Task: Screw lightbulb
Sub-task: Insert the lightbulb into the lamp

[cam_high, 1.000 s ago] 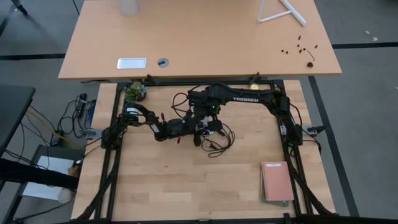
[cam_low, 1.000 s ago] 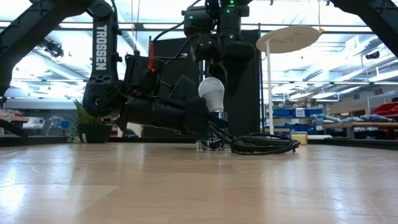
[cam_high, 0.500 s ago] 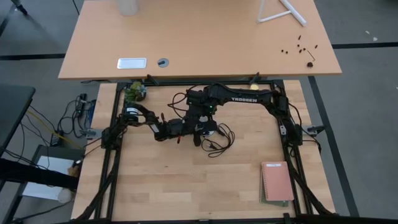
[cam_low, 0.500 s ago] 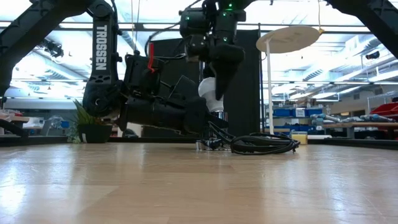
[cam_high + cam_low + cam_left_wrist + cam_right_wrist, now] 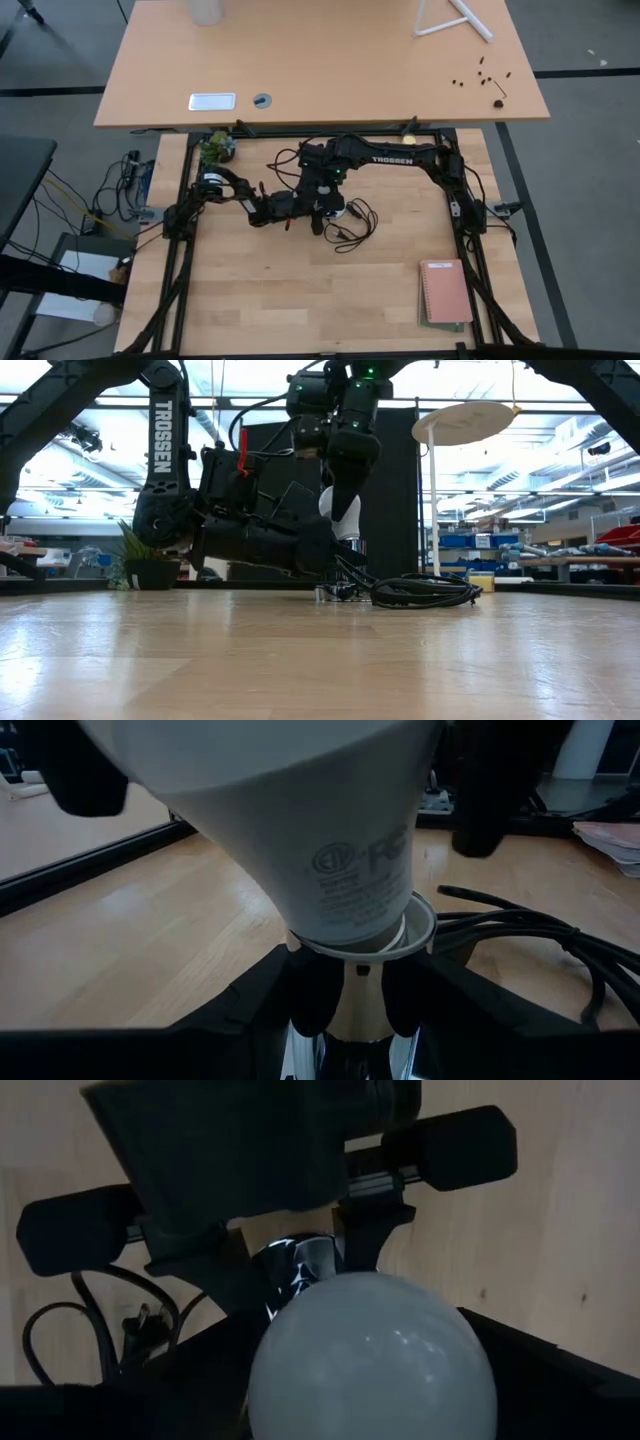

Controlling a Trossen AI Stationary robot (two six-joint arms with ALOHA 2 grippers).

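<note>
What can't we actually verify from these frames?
- Thread engagement: in the left wrist view the silvery socket sits between the left gripper's dark fingers, and it hides the white pear-shaped lightbulb's threads.
- Right gripper contact: in the low view its fingers cover the bulb; the right wrist view shows only the glass dome, so touching or apart is unclear.
- High view: arms overlap above the bulb; too small.

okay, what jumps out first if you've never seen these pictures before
The white lightbulb standing upright mid-table, with the right hand reaching down over its top. The left hand lies low beside it, clamping the silver socket under the bulb, next to a tangle of black cord.
</note>
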